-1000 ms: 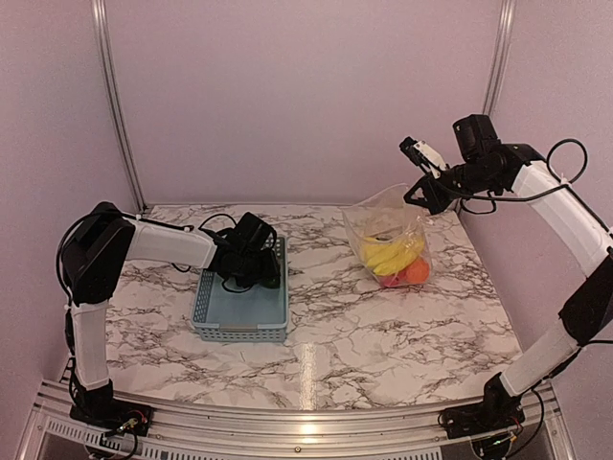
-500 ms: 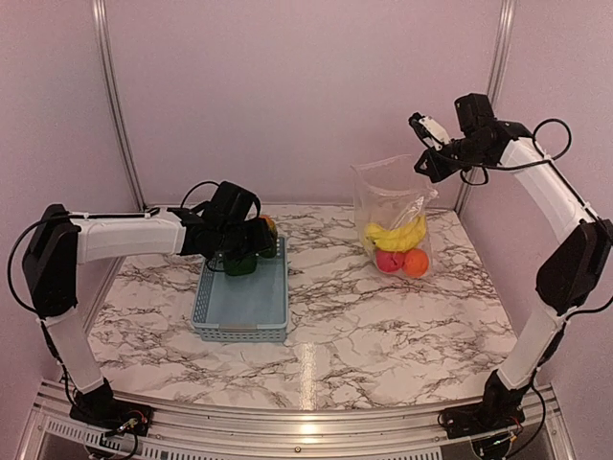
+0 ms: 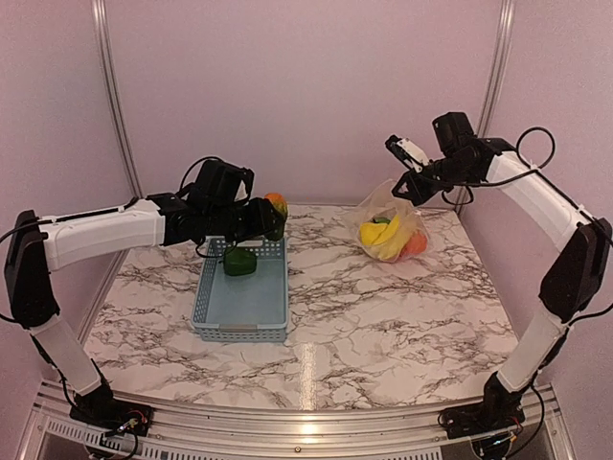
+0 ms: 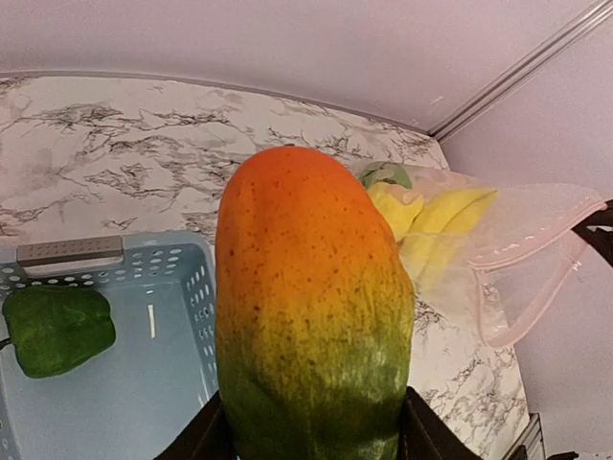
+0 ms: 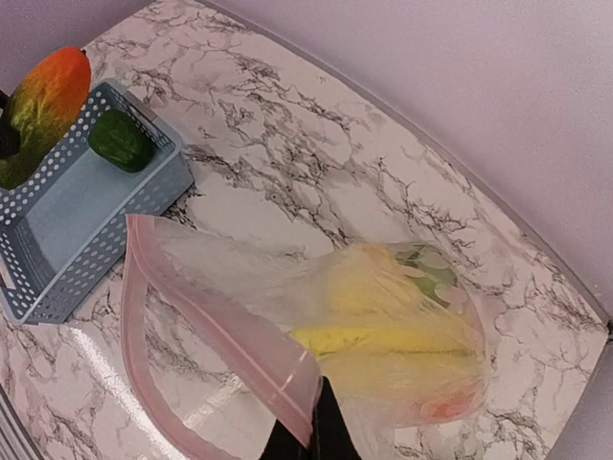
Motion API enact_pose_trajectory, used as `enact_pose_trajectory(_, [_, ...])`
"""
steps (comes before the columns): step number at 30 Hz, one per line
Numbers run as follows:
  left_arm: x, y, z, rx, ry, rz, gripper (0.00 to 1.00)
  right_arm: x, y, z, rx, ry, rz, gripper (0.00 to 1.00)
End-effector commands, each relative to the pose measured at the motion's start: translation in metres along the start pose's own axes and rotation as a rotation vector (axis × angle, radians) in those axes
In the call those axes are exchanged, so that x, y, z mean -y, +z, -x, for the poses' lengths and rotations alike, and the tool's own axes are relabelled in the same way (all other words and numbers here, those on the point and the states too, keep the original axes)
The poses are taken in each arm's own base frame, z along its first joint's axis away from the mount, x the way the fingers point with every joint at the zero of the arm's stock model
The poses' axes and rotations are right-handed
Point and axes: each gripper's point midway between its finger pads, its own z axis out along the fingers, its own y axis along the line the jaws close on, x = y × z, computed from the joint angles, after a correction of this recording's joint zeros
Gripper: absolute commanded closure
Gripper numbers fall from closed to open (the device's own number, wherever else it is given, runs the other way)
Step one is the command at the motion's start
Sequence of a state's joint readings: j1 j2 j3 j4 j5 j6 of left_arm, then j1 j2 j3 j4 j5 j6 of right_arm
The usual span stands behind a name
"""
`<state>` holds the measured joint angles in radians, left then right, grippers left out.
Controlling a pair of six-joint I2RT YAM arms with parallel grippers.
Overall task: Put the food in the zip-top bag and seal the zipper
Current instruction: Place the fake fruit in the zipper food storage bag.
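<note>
My left gripper (image 3: 261, 219) is shut on an orange-to-green toy papaya (image 3: 276, 213) and holds it above the far end of the basket; the papaya fills the left wrist view (image 4: 311, 307). My right gripper (image 3: 414, 184) is shut on the mouth edge of the clear zip-top bag (image 3: 391, 230) and holds it up, tilted. Yellow bananas (image 3: 379, 236), an orange and a green piece lie inside the bag. In the right wrist view the bag (image 5: 364, 326) hangs open with its pink zipper strip (image 5: 220, 340) at the mouth. A dark green pepper (image 3: 239, 261) lies in the basket.
The grey-blue slatted basket (image 3: 244, 326) stands left of centre on the marble table (image 3: 383, 326). Pink walls and metal corner rails close the back and sides. The bag rests near the back right corner.
My left gripper lifted the papaya out of the basket and carried it up. My right gripper tilted the bag, so it leans over on the table.
</note>
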<state>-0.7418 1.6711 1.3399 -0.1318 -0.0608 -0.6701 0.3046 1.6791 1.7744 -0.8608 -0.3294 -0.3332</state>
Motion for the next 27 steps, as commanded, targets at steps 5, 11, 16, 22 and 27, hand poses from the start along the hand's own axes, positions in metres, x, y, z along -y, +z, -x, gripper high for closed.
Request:
enact_pose_trajectory(5, [0.119,-0.038,-0.005,-0.067,0.165,-0.356,0.64,-0.043,0.013,-0.013,-0.016,-0.013,0.151,1.00])
enact_pose_trajectory(11, [0.164,-0.030,-0.035,-0.172,0.199,-0.464,0.64,-0.053,0.006,-0.013,-0.004,-0.003,0.194,1.00])
enact_pose_trajectory(16, [0.188,-0.021,-0.059,-0.260,0.195,-0.536,0.64,-0.063,-0.001,-0.008,0.019,0.011,0.241,1.00])
enact_pose_trajectory(22, [0.188,-0.001,-0.083,-0.361,0.121,-0.545,0.64,-0.067,-0.008,-0.004,0.039,0.016,0.260,1.00])
enact_pose_trajectory(27, [0.184,0.016,-0.086,-0.368,0.067,-0.505,0.65,-0.077,-0.011,-0.006,0.043,0.013,0.302,1.00])
